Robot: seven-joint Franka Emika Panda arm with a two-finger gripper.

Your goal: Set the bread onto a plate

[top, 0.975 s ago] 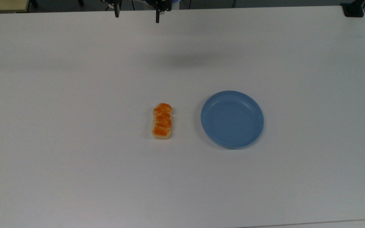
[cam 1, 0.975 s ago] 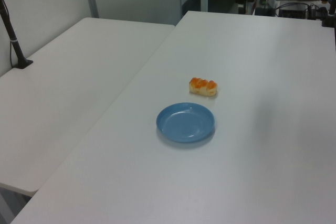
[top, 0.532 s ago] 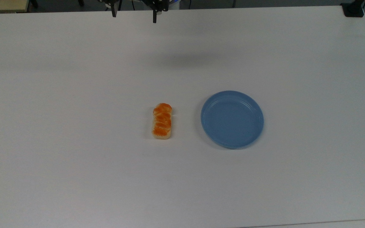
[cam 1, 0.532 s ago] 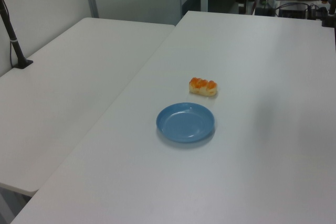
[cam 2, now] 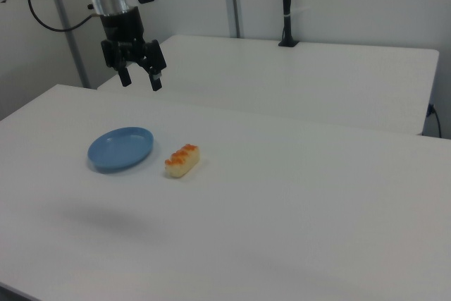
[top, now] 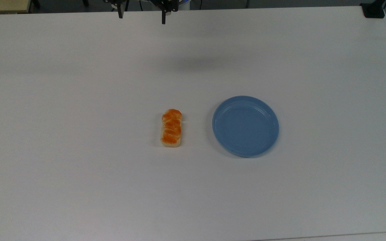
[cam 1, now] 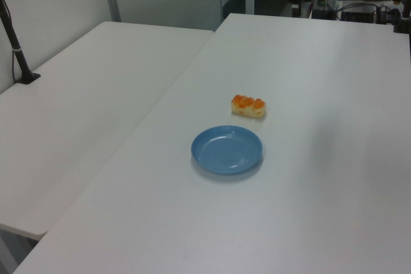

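Sitting flat on the white table (top: 79,100), the bread (top: 171,128) is a short braided loaf, glossy orange-brown on top, pale cream along its sides. I see it just beside the plate (top: 245,126), on the top view's left, not touching. My gripper (cam 2: 140,77) hangs high above the table, fingers spread wide, holding nothing.

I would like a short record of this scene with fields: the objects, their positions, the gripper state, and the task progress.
bread: braided loaf lying flat on the white table
plate: light-blue plate, nothing in it
relation: bread is beside the plate, on the top view's left, not touching it
gripper: gripper raised well above the table, fingers apart, holding nothing
progress: bread not yet grasped
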